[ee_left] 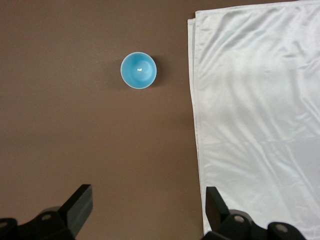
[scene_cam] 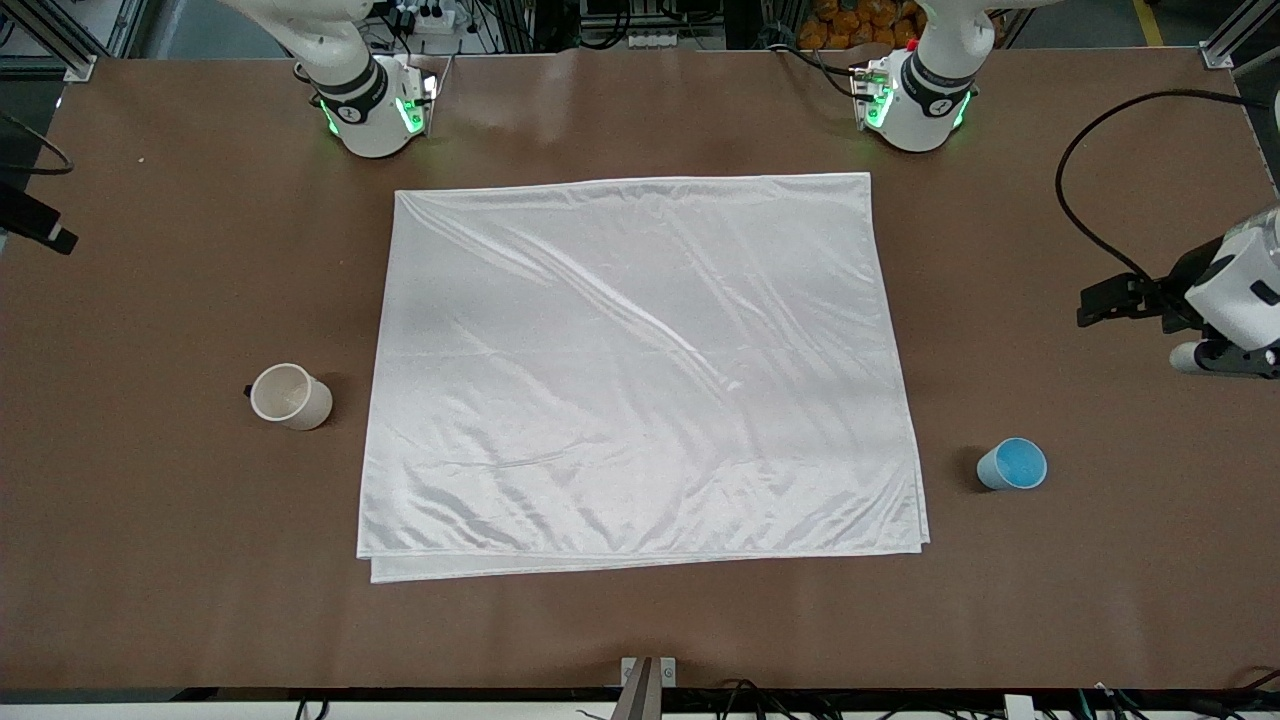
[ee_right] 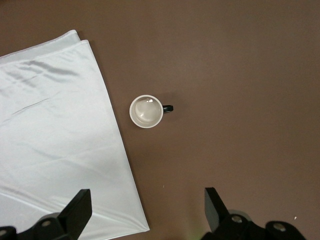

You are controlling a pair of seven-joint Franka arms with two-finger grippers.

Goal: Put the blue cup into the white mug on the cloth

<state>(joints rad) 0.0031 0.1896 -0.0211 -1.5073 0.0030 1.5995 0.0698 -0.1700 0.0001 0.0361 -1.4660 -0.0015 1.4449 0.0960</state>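
**Both cups on bare table, cloth between them**

A brown table [scene_cam: 640, 620] carries the cloth [scene_cam: 640, 370], folded and wrinkled, at its middle. The white mug [scene_cam: 290, 396] stands upright toward my right arm's end; the blue cup [scene_cam: 1012, 464] toward my left arm's end — both off the cloth. My left gripper [ee_left: 149, 207] hangs over bare table beside the cloth, fingers wide, holding nothing; my right gripper [ee_right: 148, 207] likewise — high over the cloth's edge.

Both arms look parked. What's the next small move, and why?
Probably lower the left gripper toward the blue cup. Its jaws are open, and the cup stands upright on bare table beside the cloth, near the left arm's end.
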